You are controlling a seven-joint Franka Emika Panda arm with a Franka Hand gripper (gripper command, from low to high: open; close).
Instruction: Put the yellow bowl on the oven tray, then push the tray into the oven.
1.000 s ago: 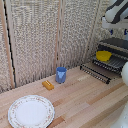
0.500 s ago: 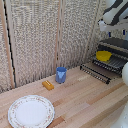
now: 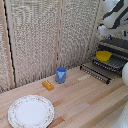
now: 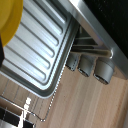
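Note:
The yellow dish (image 3: 103, 55) rests on the dark barred baking sheet (image 3: 116, 63), which sticks out of the front of the oven (image 3: 119, 44) at the exterior view's right. My grabber (image 3: 103, 32) hangs above the dish and apart from it, too blurred to show its fingers. In the wrist view the yellow dish (image 4: 10, 20) fills one corner over the ribbed metal baking sheet (image 4: 42, 50), with the oven's knobs (image 4: 87, 65) beside it. No fingers show clearly there.
A dark wire rack (image 3: 95, 73) lies on the wooden table (image 3: 85, 102) in front of the oven. A blue cup (image 3: 61, 75), a small orange block (image 3: 48, 85) and a large white plate (image 3: 31, 111) stand toward the exterior view's left. A woven screen stands behind them.

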